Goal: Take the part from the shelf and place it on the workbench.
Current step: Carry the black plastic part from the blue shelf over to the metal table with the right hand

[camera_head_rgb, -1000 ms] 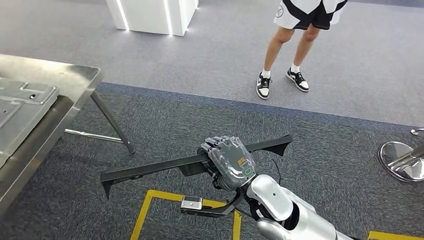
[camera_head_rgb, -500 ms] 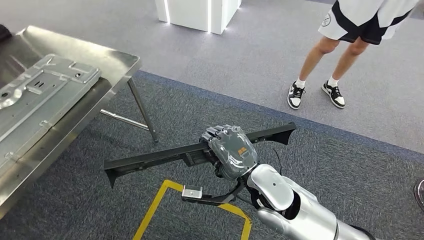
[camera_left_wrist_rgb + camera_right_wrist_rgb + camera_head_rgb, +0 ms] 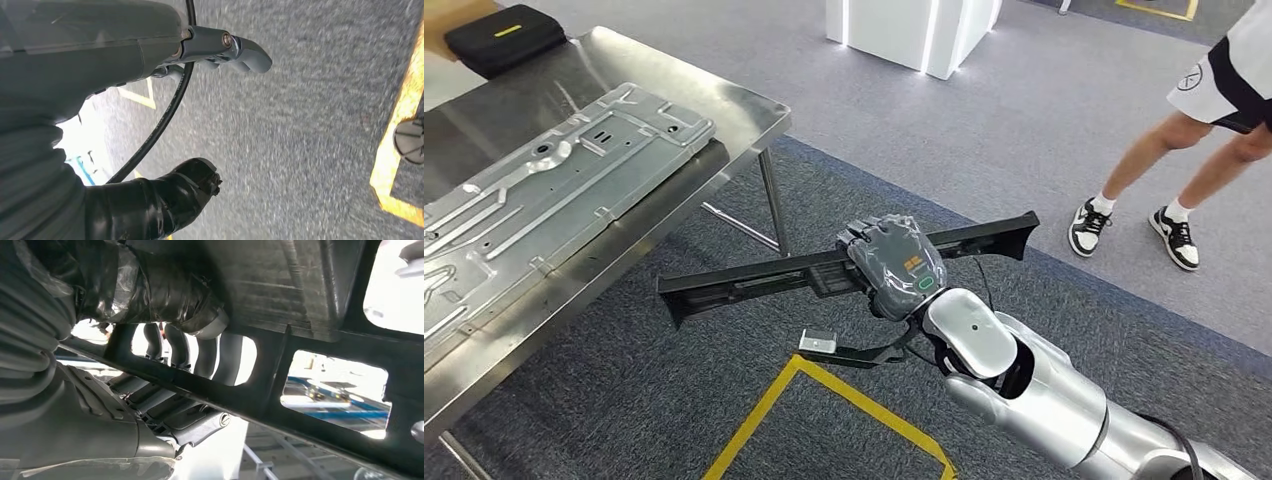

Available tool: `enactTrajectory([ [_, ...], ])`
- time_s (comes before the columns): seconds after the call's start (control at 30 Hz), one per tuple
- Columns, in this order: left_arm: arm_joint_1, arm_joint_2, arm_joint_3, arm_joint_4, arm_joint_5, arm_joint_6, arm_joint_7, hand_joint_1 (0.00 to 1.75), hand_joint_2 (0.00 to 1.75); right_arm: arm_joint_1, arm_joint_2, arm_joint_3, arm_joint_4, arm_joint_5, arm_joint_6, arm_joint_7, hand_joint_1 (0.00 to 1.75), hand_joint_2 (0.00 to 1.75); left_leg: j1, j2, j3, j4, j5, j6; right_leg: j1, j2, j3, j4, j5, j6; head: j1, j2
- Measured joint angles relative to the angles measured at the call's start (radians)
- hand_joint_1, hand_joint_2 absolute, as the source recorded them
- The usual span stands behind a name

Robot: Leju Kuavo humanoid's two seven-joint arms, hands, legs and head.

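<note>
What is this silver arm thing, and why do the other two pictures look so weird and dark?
It is a walking robot with two arms. The big picture comes from a camera up at its head, looking down. Its right robot hand holds a long black part by the middle, over the carpet. To the left stands a shiny metal workbench with a big pressed metal sheet and a black pouch on it. A person's legs stand nearby. The two dark pictures come from small cameras at the robot's wrists. One looks past the left robot hand, which holds nothing, at the floor. The other sits close under the black part, so it looks huge.
</note>
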Motion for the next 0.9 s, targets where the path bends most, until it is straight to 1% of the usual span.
enactTrajectory([
  [0.03, 0.001, 0.000, 0.000, 0.000, 0.000, -0.001, 0.000, 0.00, 1.75, -0.007, 0.000, 0.000, 0.003, 0.000, 0.003, 0.001, 1.75, 1.75, 0.002, -0.012, -0.004, -0.001, 0.002, -0.006, 0.001, 0.004, 0.004, -0.010, -0.003, -0.002, 0.000, 0.000],
  [0.07, 0.003, 0.000, 0.000, 0.000, -0.001, -0.001, 0.000, 0.00, 1.75, -0.014, 0.001, 0.000, 0.004, 0.000, 0.007, 0.003, 1.75, 1.75, 0.004, -0.024, -0.008, -0.003, 0.005, -0.013, 0.003, -0.007, 0.007, -0.016, -0.002, -0.003, 0.000, 0.000],
  [0.1, 0.005, 0.002, 0.000, 0.000, -0.001, -0.002, 0.000, 0.00, 1.75, -0.021, 0.002, 0.000, 0.006, -0.001, 0.012, 0.005, 1.75, 1.75, 0.006, -0.028, -0.010, -0.004, 0.005, -0.018, 0.001, -0.021, 0.012, -0.021, 0.000, -0.008, 0.000, 0.000],
  [0.13, 0.006, 0.003, 0.000, 0.000, -0.002, -0.003, 0.000, 0.00, 1.75, -0.028, 0.003, 0.000, 0.006, -0.002, 0.018, 0.008, 1.75, 1.75, 0.004, -0.014, -0.014, 0.003, 0.001, -0.023, -0.001, -0.033, 0.018, -0.029, 0.003, -0.013, -0.001, 0.000],
  [0.17, 0.006, 0.004, 0.000, 0.000, -0.002, -0.003, 0.000, 0.00, 1.75, -0.035, 0.005, 0.000, 0.006, -0.003, 0.023, 0.010, 1.75, 1.75, 0.003, 0.013, -0.026, 0.026, -0.013, -0.028, -0.002, -0.047, 0.024, -0.038, 0.006, -0.017, -0.002, 0.000],
  [0.2, 0.005, 0.004, 0.000, 0.000, -0.002, -0.004, 0.000, 0.00, 1.75, -0.043, 0.006, 0.000, 0.007, -0.004, 0.028, 0.012, 1.75, 1.75, 0.003, 0.047, -0.045, 0.068, -0.036, -0.032, -0.003, -0.060, 0.029, -0.044, 0.007, -0.021, -0.003, 0.000],
  [0.23, 0.004, 0.004, 0.000, 0.000, -0.002, -0.005, 0.000, 0.00, 1.75, -0.049, 0.007, 0.000, 0.007, -0.005, 0.031, 0.013, 1.75, 1.75, 0.003, 0.077, -0.074, 0.124, -0.064, -0.036, 0.000, -0.073, 0.031, -0.046, 0.007, -0.024, -0.003, 0.000],
  [0.27, 0.002, 0.004, 0.000, 0.000, -0.002, -0.005, 0.000, 0.00, 1.75, -0.054, 0.008, 0.000, 0.007, -0.005, 0.034, 0.013, 1.75, 1.75, 0.005, 0.092, -0.106, 0.184, -0.089, -0.041, 0.002, -0.088, 0.032, -0.046, 0.005, -0.026, -0.003, 0.000],
  [0.3, 0.001, 0.004, 0.000, 0.000, -0.002, -0.005, 0.000, 0.00, 1.75, -0.057, 0.008, 0.001, 0.008, -0.005, 0.036, 0.014, 1.75, 1.75, 0.007, 0.100, -0.130, 0.228, -0.101, -0.045, 0.003, -0.103, 0.032, -0.045, 0.003, -0.028, -0.004, 0.000],
  [0.33, 0.001, 0.004, 0.000, 0.000, -0.002, -0.005, 0.000, 0.00, 1.75, -0.058, 0.009, 0.001, 0.009, -0.005, 0.038, 0.014, 1.75, 1.75, 0.009, 0.104, -0.141, 0.244, -0.098, -0.048, 0.004, -0.118, 0.033, -0.044, 0.001, -0.029, -0.004, 0.000],
  [0.37, 0.001, 0.004, 0.000, 0.000, -0.002, -0.006, 0.000, 0.00, 1.75, -0.060, 0.010, 0.002, 0.009, -0.006, 0.040, 0.015, 1.75, 1.75, 0.010, 0.110, -0.131, 0.223, -0.077, -0.050, 0.004, -0.132, 0.033, -0.042, -0.002, -0.028, -0.004, 0.000],
  [0.4, 0.003, 0.005, 0.000, 0.000, -0.002, -0.006, 0.000, 0.00, 1.75, -0.064, 0.013, 0.002, 0.010, -0.006, 0.045, 0.017, 1.75, 1.75, 0.011, 0.122, -0.103, 0.168, -0.045, -0.051, 0.004, -0.145, 0.035, -0.040, -0.006, -0.025, -0.004, 0.000],
  [0.43, 0.003, 0.006, 0.000, 0.000, -0.001, -0.007, 0.000, 0.00, 1.75, -0.070, 0.016, 0.002, 0.010, -0.007, 0.051, 0.019, 1.75, 1.75, 0.010, 0.144, -0.069, 0.103, -0.019, -0.051, 0.005, -0.156, 0.036, -0.037, -0.010, -0.021, -0.004, 0.000],
  [0.47, 0.004, 0.007, 0.000, 0.000, 0.000, -0.008, 0.000, 0.00, 1.75, -0.079, 0.019, 0.003, 0.010, -0.008, 0.058, 0.022, 1.75, 1.75, 0.008, 0.161, -0.041, 0.048, 0.001, -0.046, 0.008, -0.165, 0.038, -0.034, -0.015, -0.016, -0.003, 0.000],
  [0.5, 0.004, 0.008, 0.001, 0.000, 0.001, -0.009, 0.000, 0.00, 1.75, -0.088, 0.022, 0.003, 0.010, -0.009, 0.064, 0.025, 1.75, 1.75, 0.004, 0.172, -0.023, 0.013, 0.010, -0.039, 0.010, -0.174, 0.039, -0.031, -0.019, -0.011, -0.003, 0.000],
  [0.53, 0.004, 0.009, 0.001, 0.000, 0.002, -0.009, 0.000, 0.00, 1.75, -0.096, 0.024, 0.003, 0.010, -0.010, 0.069, 0.027, 1.75, 1.75, 0.000, 0.173, -0.017, 0.001, 0.009, -0.031, 0.012, -0.182, 0.041, -0.030, -0.022, -0.007, -0.003, 0.000],
  [0.6, 0.006, 0.010, 0.002, 0.000, 0.004, -0.010, -0.001, 0.00, 1.75, -0.110, 0.031, 0.003, 0.009, -0.011, 0.074, 0.029, 1.75, 1.75, -0.003, 0.149, -0.016, -0.001, 0.010, -0.016, 0.012, -0.201, 0.047, -0.031, -0.026, 0.003, -0.003, 0.000],
  [0.63, 0.007, 0.010, 0.003, 0.000, 0.005, -0.011, -0.001, 0.00, 1.75, -0.119, 0.034, 0.004, 0.009, -0.013, 0.076, 0.031, 1.75, 1.75, -0.002, 0.137, -0.014, -0.004, 0.012, -0.010, 0.009, -0.195, 0.048, -0.026, -0.033, 0.009, -0.003, 0.000],
  [0.67, 0.007, 0.010, 0.004, 0.000, 0.006, -0.012, -0.001, 0.00, 1.75, -0.130, 0.037, 0.004, 0.009, -0.017, 0.080, 0.034, 1.75, 1.75, 0.000, 0.127, -0.011, -0.008, 0.013, -0.003, 0.006, -0.177, 0.042, -0.009, -0.046, 0.014, -0.002, 0.000],
  [0.7, 0.006, 0.011, 0.005, 0.000, 0.006, -0.012, -0.001, 0.00, 1.75, -0.142, 0.039, 0.004, 0.008, -0.023, 0.085, 0.037, 1.75, 1.75, 0.002, 0.118, -0.009, -0.012, 0.015, 0.003, 0.003, -0.149, 0.025, 0.029, -0.070, 0.017, -0.002, 0.000],
  [0.73, 0.005, 0.011, 0.006, 0.000, 0.006, -0.012, -0.001, 0.00, 1.75, -0.154, 0.041, 0.004, 0.007, -0.031, 0.091, 0.041, 1.75, 1.75, 0.003, 0.109, -0.008, -0.013, 0.016, 0.007, 0.000, -0.116, -0.001, 0.086, -0.099, 0.019, -0.002, 0.000],
  [0.77, 0.004, 0.011, 0.006, 0.000, 0.006, -0.012, -0.001, 0.00, 1.75, -0.164, 0.041, 0.004, 0.007, -0.037, 0.098, 0.044, 1.75, 1.75, 0.003, 0.100, -0.008, -0.013, 0.016, 0.010, 0.000, -0.094, -0.035, 0.153, -0.129, 0.020, -0.002, 0.000],
  [0.8, 0.003, 0.012, 0.007, 0.000, 0.007, -0.012, -0.002, 0.00, 1.75, -0.170, 0.042, 0.004, 0.007, -0.042, 0.104, 0.047, 1.75, 1.75, 0.003, 0.088, -0.008, -0.012, 0.016, 0.012, 0.000, -0.083, -0.067, 0.215, -0.149, 0.020, -0.002, 0.000],
  [0.83, 0.003, 0.012, 0.008, 0.000, 0.007, -0.012, -0.002, 0.00, 1.75, -0.174, 0.042, 0.004, 0.007, -0.046, 0.109, 0.048, 1.75, 1.75, 0.002, 0.073, -0.008, -0.011, 0.015, 0.013, 0.000, -0.078, -0.088, 0.248, -0.150, 0.019, -0.002, 0.000],
  [0.87, 0.003, 0.012, 0.008, 0.000, 0.007, -0.012, -0.002, 0.00, 1.75, -0.178, 0.043, 0.004, 0.007, -0.048, 0.111, 0.049, 1.75, 1.75, 0.002, 0.058, -0.008, -0.009, 0.015, 0.013, 0.000, -0.075, -0.093, 0.246, -0.132, 0.017, -0.002, 0.000],
  [0.9, 0.003, 0.013, 0.010, 0.000, 0.007, -0.012, -0.003, 0.00, 1.75, -0.182, 0.043, 0.004, 0.007, -0.048, 0.113, 0.049, 1.75, 1.75, 0.001, 0.042, -0.007, -0.007, 0.014, 0.013, 0.001, -0.068, -0.079, 0.205, -0.097, 0.014, -0.002, 0.000],
])
